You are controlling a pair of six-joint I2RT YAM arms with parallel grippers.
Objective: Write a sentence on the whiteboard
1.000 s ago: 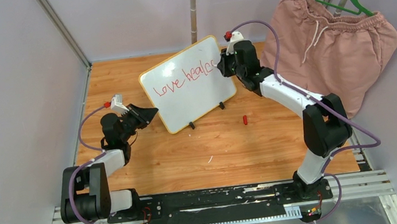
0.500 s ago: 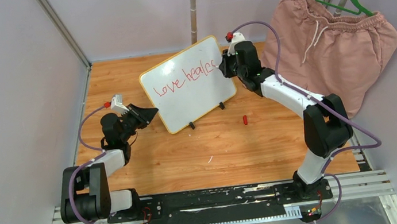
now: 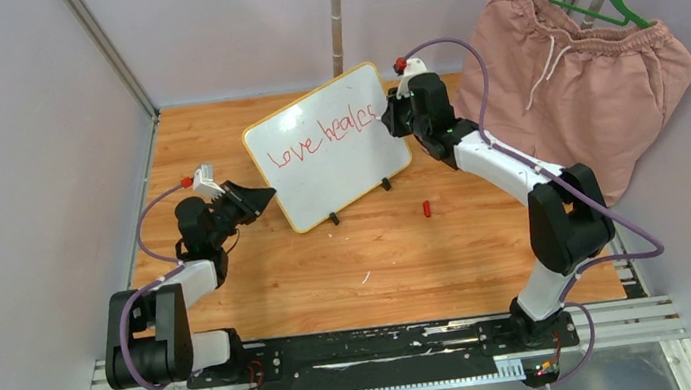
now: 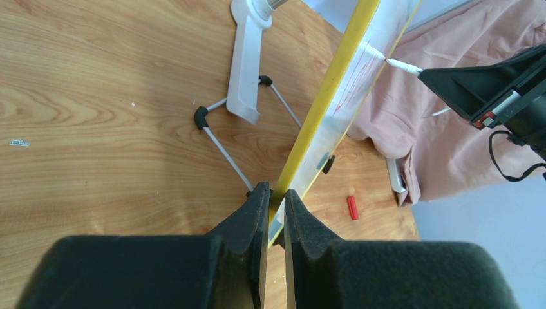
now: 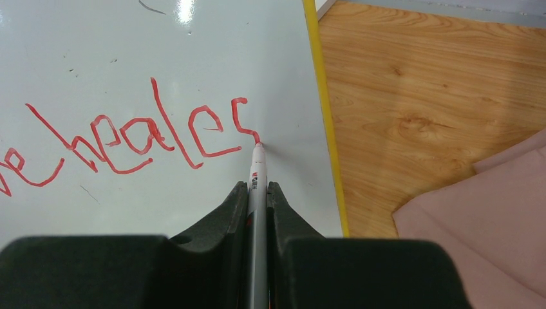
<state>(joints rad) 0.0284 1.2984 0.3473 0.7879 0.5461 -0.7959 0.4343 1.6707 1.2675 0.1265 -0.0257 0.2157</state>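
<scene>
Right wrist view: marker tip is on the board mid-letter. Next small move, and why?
Probably curl the stroke down and left to finish the s: the marker tip touches the whiteboard at the half-drawn letter's end, and the left fingers pinch the board's edge.

Whiteboard: glossy white face, yellow frame. Worktop: smooth wood grain. Shorts: matt pink cloth. Pole: shiny metal.

The whiteboard stands toward the back of the table, with a pole behind it. The left gripper clamps its near left edge. At its right edge, the right gripper holds a marker, tip touching the board where the sentence ends. A cap lies before the board's right corner, and shorts hang further right.
</scene>
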